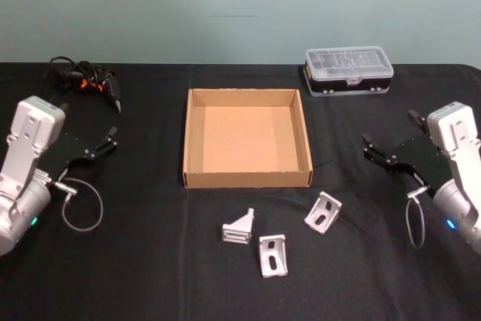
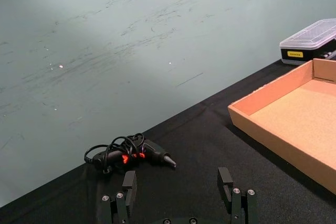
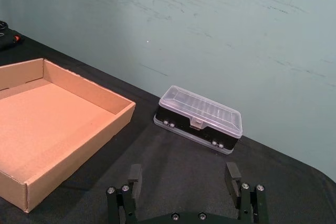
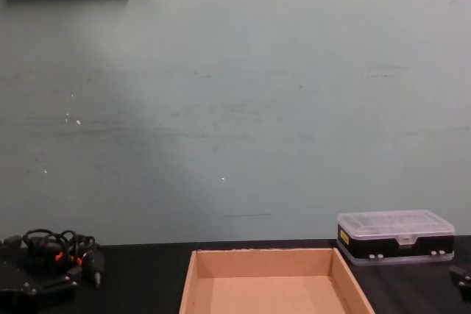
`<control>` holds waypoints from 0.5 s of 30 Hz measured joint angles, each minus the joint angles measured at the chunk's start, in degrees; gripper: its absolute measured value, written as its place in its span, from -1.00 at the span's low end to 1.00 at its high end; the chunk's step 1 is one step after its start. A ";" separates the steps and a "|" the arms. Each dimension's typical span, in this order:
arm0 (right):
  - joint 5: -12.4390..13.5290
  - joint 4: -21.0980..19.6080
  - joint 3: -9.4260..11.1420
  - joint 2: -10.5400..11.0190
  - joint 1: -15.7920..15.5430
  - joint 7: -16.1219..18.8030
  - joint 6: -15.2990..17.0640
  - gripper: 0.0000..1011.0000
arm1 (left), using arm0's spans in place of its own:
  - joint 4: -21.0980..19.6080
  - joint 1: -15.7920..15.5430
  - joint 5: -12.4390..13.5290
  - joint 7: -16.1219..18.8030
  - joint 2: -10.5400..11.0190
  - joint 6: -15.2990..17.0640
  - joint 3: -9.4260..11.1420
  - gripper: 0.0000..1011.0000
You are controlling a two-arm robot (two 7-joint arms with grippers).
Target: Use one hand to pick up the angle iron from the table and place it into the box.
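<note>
Three silver angle irons lie on the black table (image 1: 150,276) in front of the box: one at left (image 1: 239,227), one in the middle (image 1: 273,255), one at right (image 1: 323,212). The tan cardboard box (image 1: 247,178) sits centre, open and with nothing in it; its wall also appears in the wrist views (image 2: 273,129) (image 3: 79,145) and the chest view (image 4: 272,259). My left gripper (image 1: 111,137) hovers open left of the box, its fingers (image 2: 129,182) spread. On the far side of the box my right gripper (image 1: 391,137) is open too, fingers (image 3: 134,177) apart. Neither holds anything.
A black plastic case with a clear lid (image 1: 349,70) stands behind the box at back right. A black tool with orange marks and a coiled cable (image 1: 89,80) lies at back left. A pale green wall rises behind the table.
</note>
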 joint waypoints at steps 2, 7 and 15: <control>0.00 0.00 0.00 0.00 0.00 0.00 0.00 0.99 | 0.00 0.00 0.00 0.00 0.00 0.00 0.00 1.00; 0.00 0.00 0.00 0.00 0.00 0.00 0.00 0.99 | 0.00 0.00 0.00 0.00 0.00 0.00 0.00 1.00; 0.00 0.00 0.00 0.00 0.00 0.00 0.00 0.99 | 0.00 0.00 0.00 0.00 0.00 0.00 0.00 1.00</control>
